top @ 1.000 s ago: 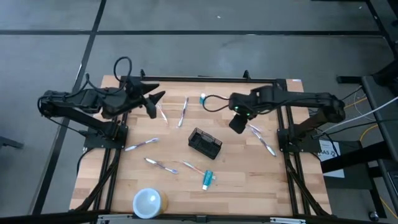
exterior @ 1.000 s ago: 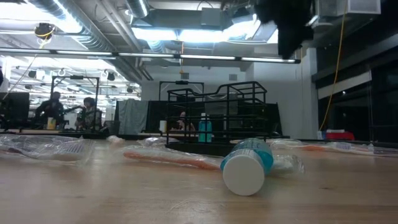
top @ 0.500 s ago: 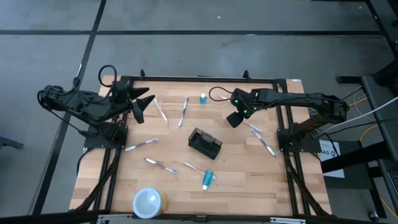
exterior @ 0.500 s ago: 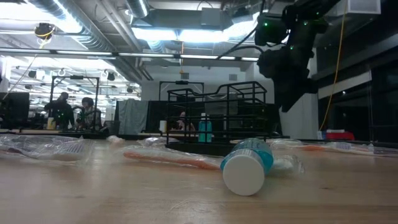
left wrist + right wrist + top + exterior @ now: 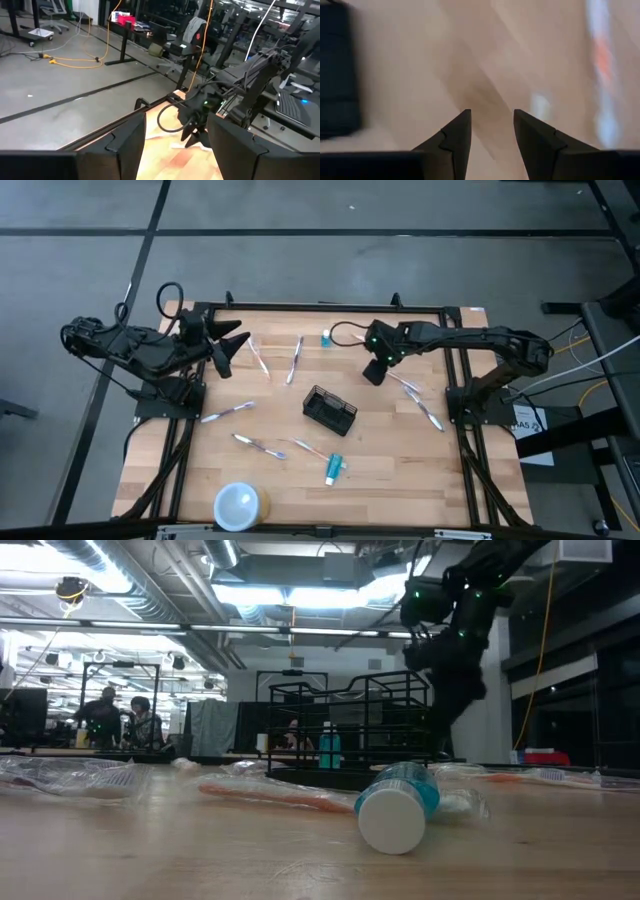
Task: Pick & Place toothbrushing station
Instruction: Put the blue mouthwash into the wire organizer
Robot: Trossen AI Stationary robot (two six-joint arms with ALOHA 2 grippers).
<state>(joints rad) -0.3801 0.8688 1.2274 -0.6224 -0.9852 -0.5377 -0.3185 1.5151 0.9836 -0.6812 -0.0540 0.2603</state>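
Caddy (image 5: 330, 410) sits mid-desk (image 5: 400, 470), black and free of both grippers. Right gripper (image 5: 372, 374) hangs over the desk near the caddy's far right corner, jaws parted and holding nothing — bare wood shows between them in its wrist view. Left gripper (image 5: 226, 348) waits at the desk's far left edge, jaws half open and empty. Toothbrushes (image 5: 294, 360) and a small tube (image 5: 334, 469) lie scattered around — a white cup (image 5: 238, 505) stands at the near edge.

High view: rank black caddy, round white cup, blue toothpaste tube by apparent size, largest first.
1. Black caddy and round white cup: look about alike, so I won't rank them.
2. Blue toothpaste tube: clearly smallest.
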